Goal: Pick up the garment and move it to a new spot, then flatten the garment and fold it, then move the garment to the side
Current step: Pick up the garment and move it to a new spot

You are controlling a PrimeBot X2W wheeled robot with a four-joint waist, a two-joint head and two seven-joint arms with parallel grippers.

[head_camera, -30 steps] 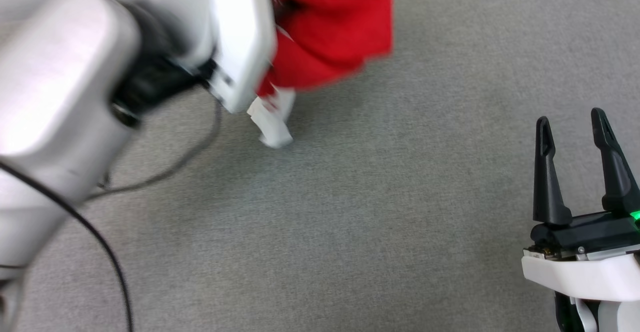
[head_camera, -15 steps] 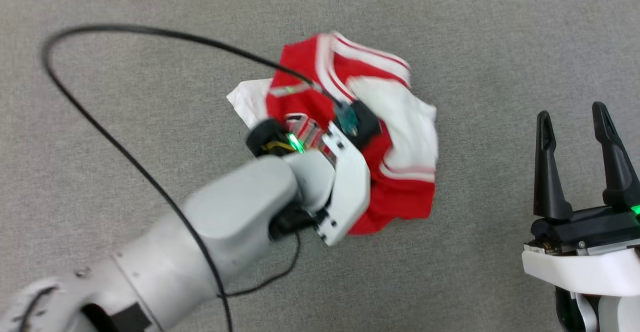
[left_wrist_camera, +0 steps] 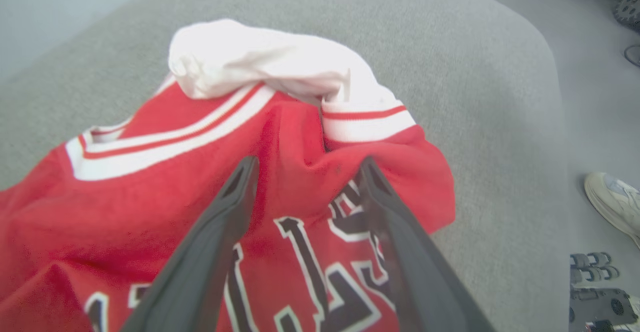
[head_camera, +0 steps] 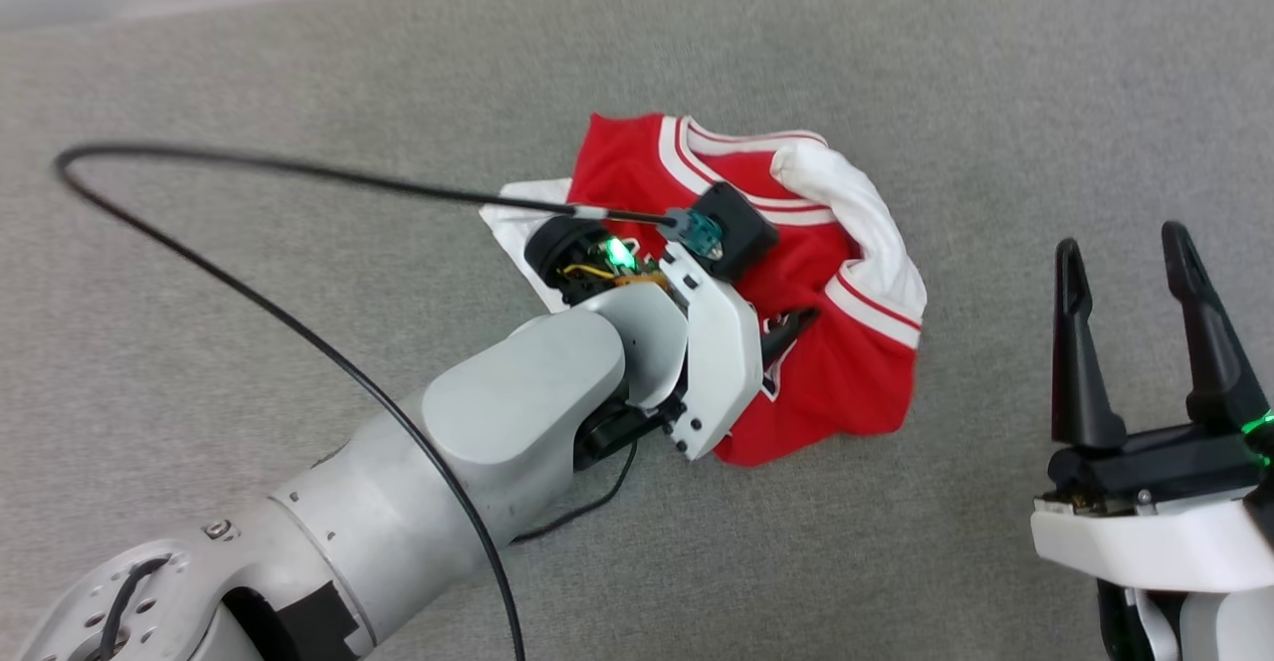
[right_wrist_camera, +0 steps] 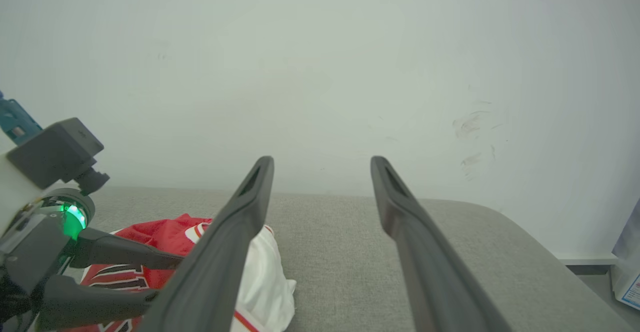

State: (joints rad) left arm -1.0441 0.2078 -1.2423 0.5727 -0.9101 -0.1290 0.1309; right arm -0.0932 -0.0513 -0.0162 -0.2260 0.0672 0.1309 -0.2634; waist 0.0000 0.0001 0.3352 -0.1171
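1. The jersey (head_camera: pixel 846 372) lies crumpled in a heap on the grey padded top (head_camera: pixel 946 94), roughly in the middle of the head view and well in from the edges.
2. It is red, with a white sleeve (head_camera: pixel 856 203) bunched on the side toward the right gripper and red-and-white striped trim running across the upper part of the heap.
3. In the left wrist view the jersey (left_wrist_camera: pixel 150 187) shows black letters (left_wrist_camera: pixel 310 267) outlined in white, creased and only partly readable.
4. The left gripper (left_wrist_camera: pixel 307 167) is over the red cloth with its two dark fingers spread apart and nothing pinched between them. I cannot tell whether the tips touch the cloth.
5. The left arm (head_camera: pixel 498 422) reaches in from the lower left of the head view, and its wrist covers part of the heap. A black cable (head_camera: pixel 299 171) loops from the wrist out over the grey top.
6. The right gripper (head_camera: pixel 1121 236) is at the lower right, apart from the jersey, with its fingers wide apart and empty.
7. In the right wrist view the right gripper (right_wrist_camera: pixel 321 161) points toward a pale wall (right_wrist_camera: pixel 320 47), and the jersey (right_wrist_camera: pixel 165 232) lies at the lower left.
8. A pale shoe (left_wrist_camera: pixel 612 202) is on the floor (left_wrist_camera: pixel 600 97) beyond the edge of the padded top.
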